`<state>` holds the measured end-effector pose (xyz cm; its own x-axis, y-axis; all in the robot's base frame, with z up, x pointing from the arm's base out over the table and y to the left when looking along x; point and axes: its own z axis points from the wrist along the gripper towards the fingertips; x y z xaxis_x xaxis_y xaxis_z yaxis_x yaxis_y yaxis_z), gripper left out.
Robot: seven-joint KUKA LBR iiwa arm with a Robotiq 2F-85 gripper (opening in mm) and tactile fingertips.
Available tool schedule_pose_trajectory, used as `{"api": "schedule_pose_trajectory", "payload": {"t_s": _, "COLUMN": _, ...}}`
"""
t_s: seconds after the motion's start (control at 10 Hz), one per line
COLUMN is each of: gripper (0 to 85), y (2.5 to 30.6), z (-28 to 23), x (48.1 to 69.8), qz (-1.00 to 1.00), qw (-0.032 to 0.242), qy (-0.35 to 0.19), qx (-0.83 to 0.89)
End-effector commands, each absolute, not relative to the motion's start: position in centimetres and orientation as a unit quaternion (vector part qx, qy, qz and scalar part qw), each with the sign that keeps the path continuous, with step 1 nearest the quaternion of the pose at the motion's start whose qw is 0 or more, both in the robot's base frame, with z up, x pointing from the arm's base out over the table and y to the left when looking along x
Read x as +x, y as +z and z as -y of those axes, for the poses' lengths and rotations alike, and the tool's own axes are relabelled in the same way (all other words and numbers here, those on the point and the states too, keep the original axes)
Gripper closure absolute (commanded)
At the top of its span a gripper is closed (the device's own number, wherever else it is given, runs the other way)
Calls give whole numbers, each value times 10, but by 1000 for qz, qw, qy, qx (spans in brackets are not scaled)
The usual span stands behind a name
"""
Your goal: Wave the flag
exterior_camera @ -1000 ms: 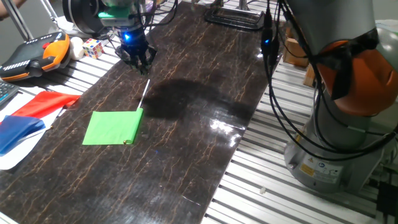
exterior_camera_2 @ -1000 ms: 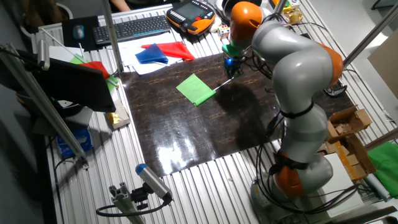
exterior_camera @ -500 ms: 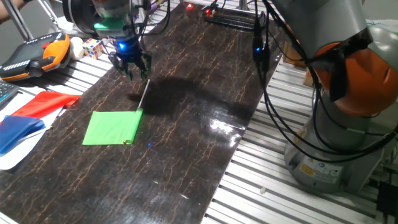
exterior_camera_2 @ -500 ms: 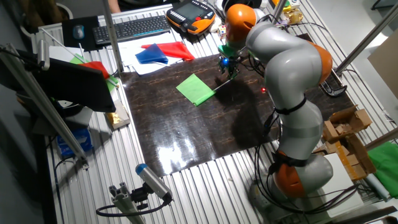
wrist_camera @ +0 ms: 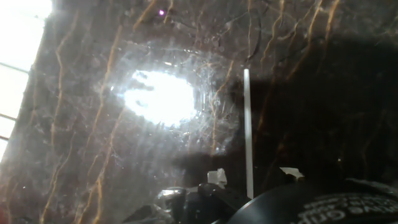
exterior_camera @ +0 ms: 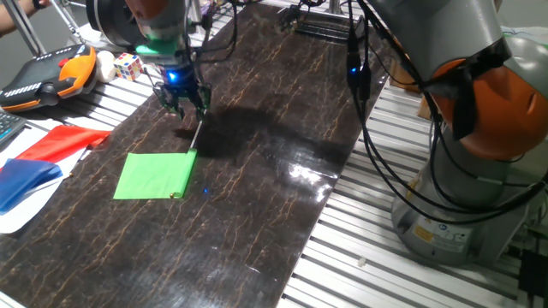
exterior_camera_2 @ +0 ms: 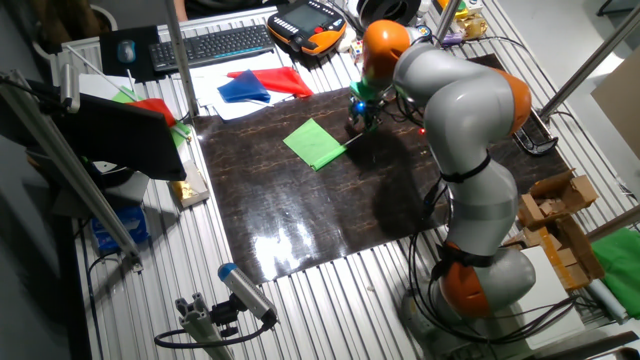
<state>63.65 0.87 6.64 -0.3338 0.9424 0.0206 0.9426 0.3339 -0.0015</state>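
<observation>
The flag lies flat on the dark marbled table, its bright green cloth point(exterior_camera: 155, 175) toward the near left and its thin white stick point(exterior_camera: 196, 135) pointing away from the cloth. From the other side I see the same cloth point(exterior_camera_2: 314, 143) and stick point(exterior_camera_2: 353, 139). My gripper point(exterior_camera: 183, 104) hangs low over the stick's free end, also seen from the far side point(exterior_camera_2: 361, 122). In the hand view the stick point(wrist_camera: 247, 124) runs straight down between the two pale fingertips point(wrist_camera: 216, 177), which stand apart on either side of it; the gripper point(wrist_camera: 252, 176) is open and holds nothing.
A red cloth point(exterior_camera: 65, 141) and a blue cloth point(exterior_camera: 26, 180) lie on white paper left of the table. An orange teach pendant point(exterior_camera: 44, 75) and a colour cube point(exterior_camera: 128, 65) sit at the back left. The arm's base point(exterior_camera: 467, 188) and cables point(exterior_camera: 368, 103) stand on the right.
The gripper has come down and shifted along the table toward the free end of the stick. The flag has not moved.
</observation>
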Motion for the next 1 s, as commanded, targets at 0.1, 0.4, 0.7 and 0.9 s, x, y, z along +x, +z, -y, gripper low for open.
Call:
{"api": "schedule_pose_trajectory", "payload": {"t_s": 0.1, "gripper": 357, "y": 56, "z": -9, "x": 638, "qz": 816, "qw": 3, "qy": -10, "qx": -577}}
{"api": "schedule_pose_trajectory", "payload": {"t_s": 0.4, "gripper": 350, "y": 38, "z": -4, "x": 631, "qz": 819, "qw": -7, "qy": -18, "qx": -574}}
{"api": "schedule_pose_trajectory", "payload": {"t_s": 0.7, "gripper": 360, "y": 36, "z": -5, "x": 630, "qz": 815, "qw": -10, "qy": -16, "qx": -579}}
{"api": "schedule_pose_trajectory", "payload": {"t_s": 0.9, "gripper": 373, "y": 33, "z": -4, "x": 630, "qz": 813, "qw": -16, "qy": -11, "qx": -582}}
